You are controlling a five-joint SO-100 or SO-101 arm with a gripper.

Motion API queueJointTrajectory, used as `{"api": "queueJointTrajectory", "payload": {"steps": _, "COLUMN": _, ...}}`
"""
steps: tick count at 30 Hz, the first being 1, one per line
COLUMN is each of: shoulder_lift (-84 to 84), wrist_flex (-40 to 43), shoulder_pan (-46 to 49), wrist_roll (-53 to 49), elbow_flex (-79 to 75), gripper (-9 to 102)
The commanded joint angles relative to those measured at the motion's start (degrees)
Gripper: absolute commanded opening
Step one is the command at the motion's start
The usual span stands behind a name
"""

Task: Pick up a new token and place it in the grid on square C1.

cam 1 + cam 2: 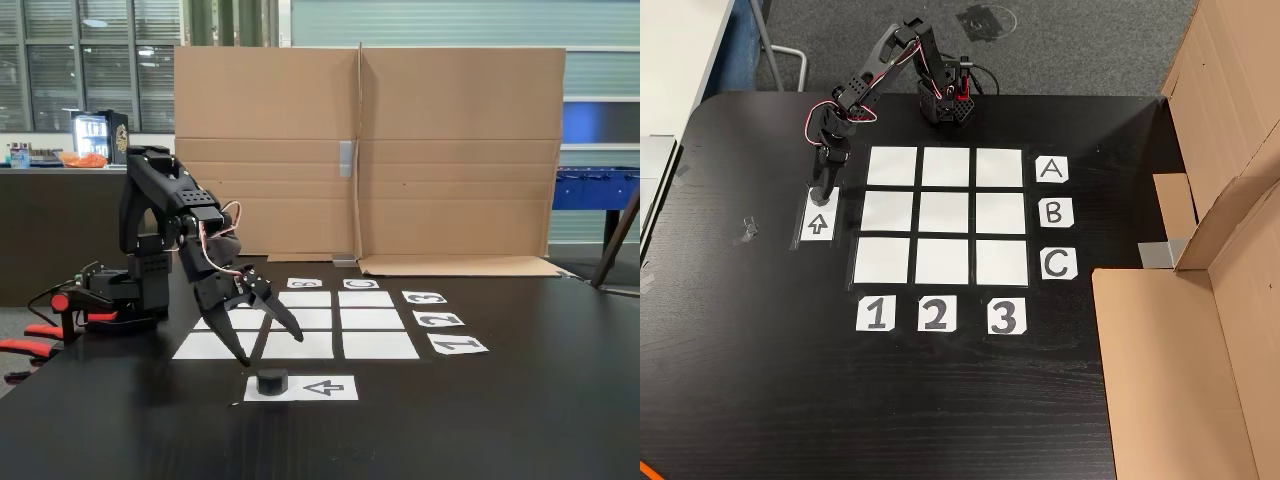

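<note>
On the black table, cardboard backs the grid.

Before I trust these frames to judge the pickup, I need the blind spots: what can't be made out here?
- Token: in the other view the arm and tool hang over it, so part of it is hidden.
- Tool: open in the fixed view, but its height above the token is unclear.
- Label A: in the fixed view, hidden behind the arm.
</note>
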Motion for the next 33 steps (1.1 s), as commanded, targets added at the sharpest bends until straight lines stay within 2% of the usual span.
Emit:
{"api": "queueJointTrajectory", "payload": {"steps": 1, "shoulder_lift": -0.9, "wrist_flex": 0.9, "shoulder_pan": 0.1, "wrist_roll": 0.7, "elbow_flex": -3.5, "gripper": 35}}
{"api": "queueJointTrajectory", "payload": {"steps": 9, "shoulder_lift": -4.5, "wrist_flex": 3.6, "shoulder_pan": 0.2, "wrist_roll": 2.2, "elbow_flex": -6.9, "gripper": 35}}
{"api": "queueJointTrajectory", "payload": {"steps": 15, "shoulder_lift": -9.9, "wrist_flex": 13.4, "shoulder_pan": 0.3, "wrist_roll": 4.6, "elbow_flex": -16.6, "gripper": 35}}
{"api": "queueJointTrajectory", "payload": {"steps": 21, "shoulder_lift": -10.4, "wrist_flex": 14.2, "shoulder_pan": 0.4, "wrist_roll": 4.9, "elbow_flex": -17.2, "gripper": 35}}
{"api": "queueJointTrajectory", "payload": {"steps": 23, "shoulder_lift": -10.4, "wrist_flex": 14.3, "shoulder_pan": 0.4, "wrist_roll": 4.9, "elbow_flex": -17.2, "gripper": 27}}
{"api": "queueJointTrajectory", "payload": {"steps": 27, "shoulder_lift": -10.3, "wrist_flex": 15.1, "shoulder_pan": 0.3, "wrist_roll": 5.1, "elbow_flex": -17.2, "gripper": 3}}
{"api": "queueJointTrajectory", "payload": {"steps": 33, "shoulder_lift": -9.7, "wrist_flex": 16.1, "shoulder_pan": 0.3, "wrist_roll": 5.5, "elbow_flex": -16.8, "gripper": -1}}
